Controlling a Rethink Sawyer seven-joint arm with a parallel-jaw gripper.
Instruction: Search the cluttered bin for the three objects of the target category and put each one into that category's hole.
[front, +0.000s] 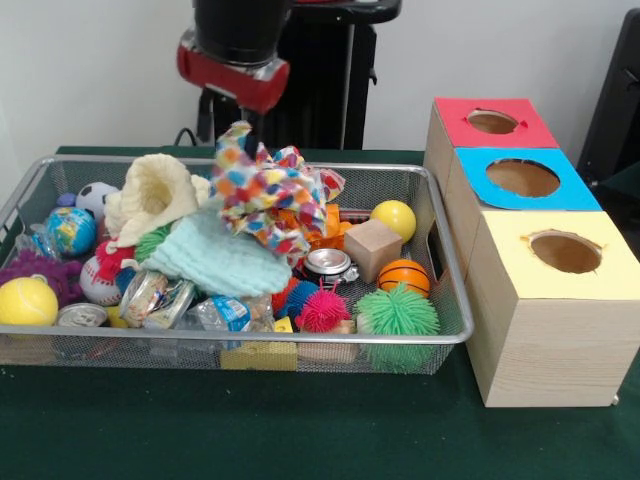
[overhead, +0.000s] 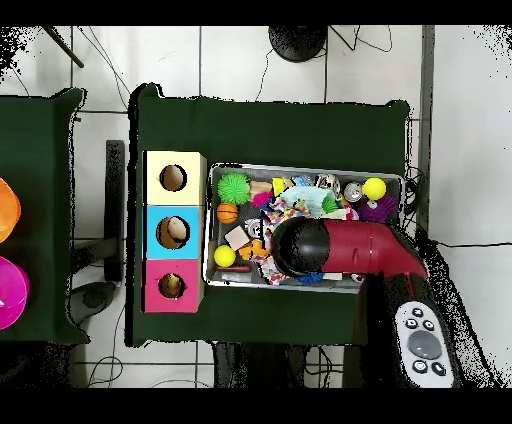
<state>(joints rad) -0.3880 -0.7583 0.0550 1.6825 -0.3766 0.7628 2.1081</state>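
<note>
The wire bin sits on the green desk, right beside 3 wooden boxes, so toys go a short way to a hole. It is silver mesh, piled with balls, cloths and cans. The tool hangs over the spotty cloth; I cannot tell if it is open.

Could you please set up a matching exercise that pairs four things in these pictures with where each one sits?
Things:
1. green spiky ball
2. yellow tennis ball
3. red-topped box
4. yellow-topped box

Places, in the front view:
A. farthest box of the row
B. near right corner of the cluttered bin
C. nearest box of the row
D. near left corner of the bin

Pairs: 1-B, 2-D, 3-A, 4-C
</note>
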